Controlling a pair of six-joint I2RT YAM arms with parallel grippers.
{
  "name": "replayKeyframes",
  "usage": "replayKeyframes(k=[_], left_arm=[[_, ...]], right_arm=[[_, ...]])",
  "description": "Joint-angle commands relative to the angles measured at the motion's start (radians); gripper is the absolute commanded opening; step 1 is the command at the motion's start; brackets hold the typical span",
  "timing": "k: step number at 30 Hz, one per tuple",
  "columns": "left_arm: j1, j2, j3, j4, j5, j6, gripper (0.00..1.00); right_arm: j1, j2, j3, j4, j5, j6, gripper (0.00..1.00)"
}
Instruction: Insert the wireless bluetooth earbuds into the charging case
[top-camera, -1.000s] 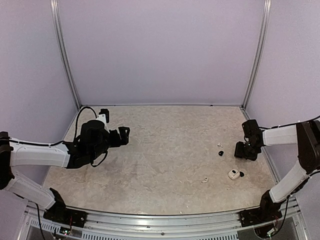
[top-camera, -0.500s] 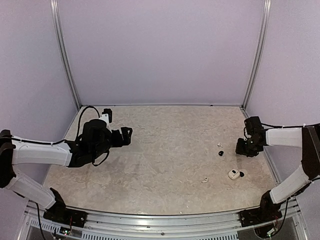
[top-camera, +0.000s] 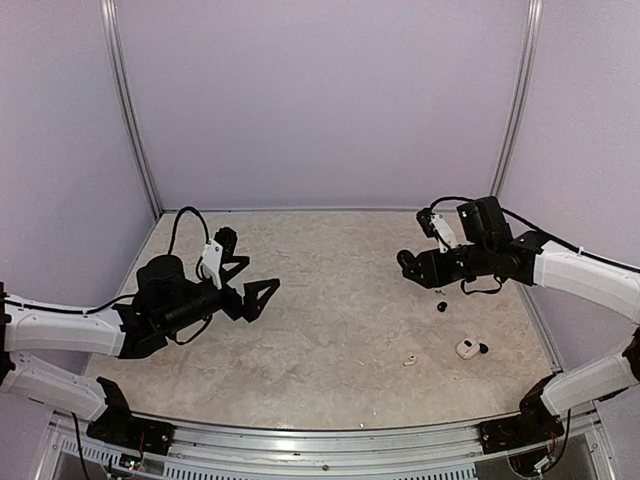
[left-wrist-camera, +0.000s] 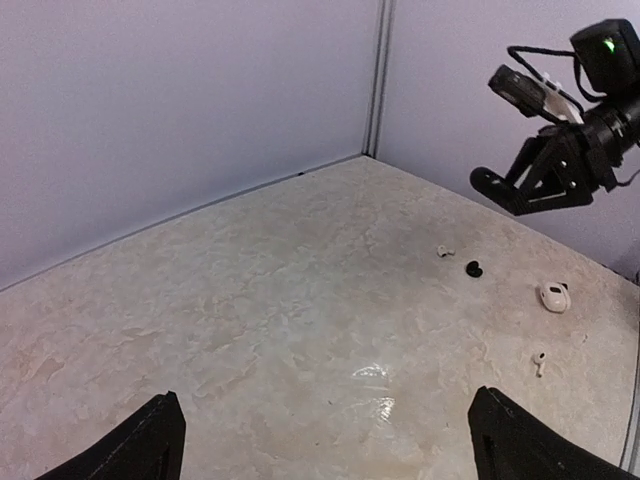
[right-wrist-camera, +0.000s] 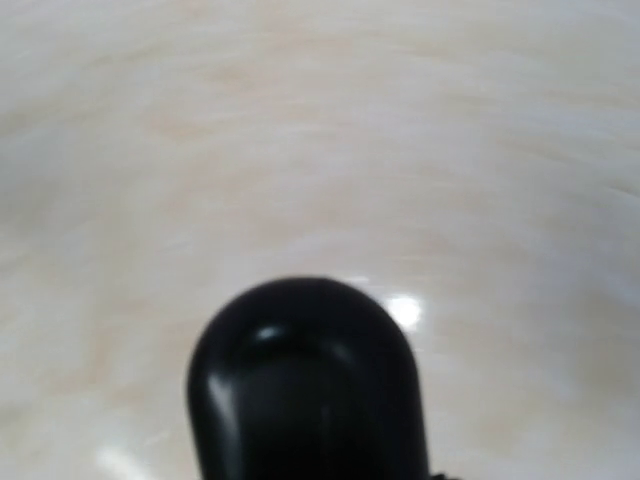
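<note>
Looking light, slick and roll-prone, the earbuds (top-camera: 442, 307) lie scattered at right near the white case (top-camera: 466, 348), best pinched across the bulb; left gripper (top-camera: 252, 280) gapes released, right gripper (top-camera: 408, 262) seems clenched on a glossy black case (right-wrist-camera: 300, 390).

The bench (top-camera: 330, 310) is patterned in beige marbling with paler cream veins. The walls (top-camera: 320, 100) are coloured pale lilac. The left pincer (top-camera: 252, 265) and right pincer (top-camera: 408, 263) are black, and the arms (top-camera: 60, 330) are white with black joints. Near the right edge, a black earbud (top-camera: 441, 307), a white earbud (top-camera: 440, 291), a second white earbud (top-camera: 409, 360) and a white case (top-camera: 466, 348) are seen.
</note>
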Motion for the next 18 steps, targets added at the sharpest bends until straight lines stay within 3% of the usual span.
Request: replayKeyframes(k=[1,4,9,14,18], left_arm=[[-0.104,-0.077,-0.08,0.114,0.11,0.33,0.98],[-0.193,-0.09,-0.079,0.057,0.067,0.458,0.97],[-0.26,-0.064,-0.103,0.178,0.133,0.419,0.94],[-0.432,-0.006,-0.089,0.32,-0.119,0.588,0.99],[-0.509,0.09,-0.027,0.394,-0.281,0.713,0.99]], right_arm=[[0.094,0.013,0.086,-0.054,-0.175,-0.099,0.32],[0.168,0.023,0.102,-0.068,-0.259,-0.139,0.34],[0.26,0.005,0.073,0.027,-0.403,-0.154,0.35],[0.299,0.014,0.08,0.158,-0.472,-0.05,0.34],[0.344,0.041,0.085,0.242,-0.46,0.056,0.31]])
